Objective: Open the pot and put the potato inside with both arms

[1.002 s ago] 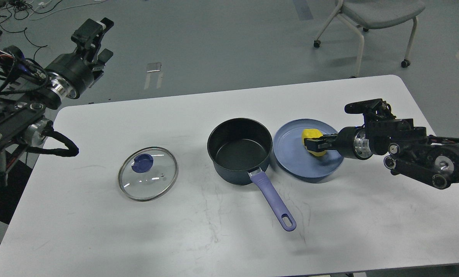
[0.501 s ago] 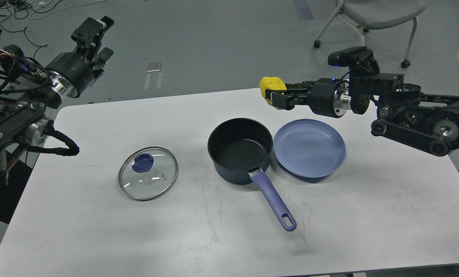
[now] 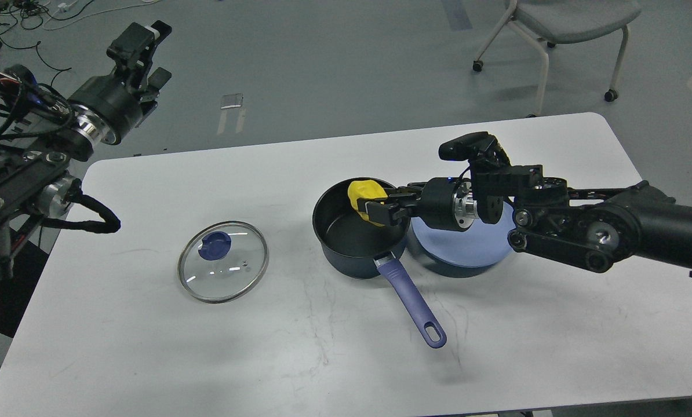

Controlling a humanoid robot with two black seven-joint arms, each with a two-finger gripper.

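One lumpy yellow potato over round black pot.

The right arm covers much of the blue plate, and the right gripper hides part of the potato. The chair is cut off by the top edge. The desk runs off the bottom edge.

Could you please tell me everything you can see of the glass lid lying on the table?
The round clear-glass lid has a metal rim and a blue knob set off-centre toward its upper left in this view. It lies flat, knob up, on the white table, left of the open dark saucepan and apart from it. Bright reflections streak the glass. Nothing touches it but the table; neither pincer is near.
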